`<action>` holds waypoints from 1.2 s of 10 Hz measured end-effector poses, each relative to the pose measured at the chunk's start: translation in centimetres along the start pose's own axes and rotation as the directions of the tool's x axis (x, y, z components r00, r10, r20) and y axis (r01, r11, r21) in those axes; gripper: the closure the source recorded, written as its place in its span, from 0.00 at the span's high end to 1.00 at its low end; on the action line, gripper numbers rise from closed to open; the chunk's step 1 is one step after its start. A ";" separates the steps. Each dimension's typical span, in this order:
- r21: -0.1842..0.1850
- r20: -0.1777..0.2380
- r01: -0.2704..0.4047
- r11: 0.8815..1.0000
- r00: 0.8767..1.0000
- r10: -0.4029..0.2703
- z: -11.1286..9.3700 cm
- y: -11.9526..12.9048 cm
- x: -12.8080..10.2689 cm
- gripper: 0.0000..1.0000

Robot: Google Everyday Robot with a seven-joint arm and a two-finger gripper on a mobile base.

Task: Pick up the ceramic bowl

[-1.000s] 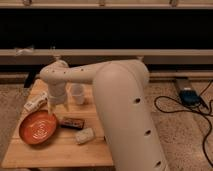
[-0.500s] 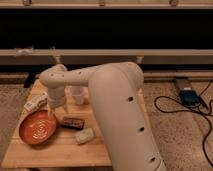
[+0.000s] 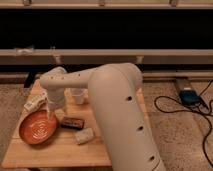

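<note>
The ceramic bowl (image 3: 38, 128) is wide, shallow and orange-red with pale ring lines inside. It sits at the front left of the wooden table (image 3: 60, 152). My big white arm reaches left across the table and bends down at its end. The gripper (image 3: 51, 113) hangs just above the bowl's far right rim, pointing down. I cannot tell whether it touches the bowl.
A small translucent white cup (image 3: 77, 96) stands behind the gripper. A dark snack bar (image 3: 72, 121) and a white object lying on its side (image 3: 84, 135) are right of the bowl. A white packet (image 3: 34, 102) lies at the table's left edge. Cables and a blue device (image 3: 190, 96) are on the floor at right.
The arm's end has moved a little lower, bringing the gripper down closer to the bowl's rim. The tabletop things have not moved.
</note>
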 end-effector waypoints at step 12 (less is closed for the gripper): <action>-0.002 -0.017 0.052 0.999 0.998 -0.052 2.2 1.0 -0.6 0.01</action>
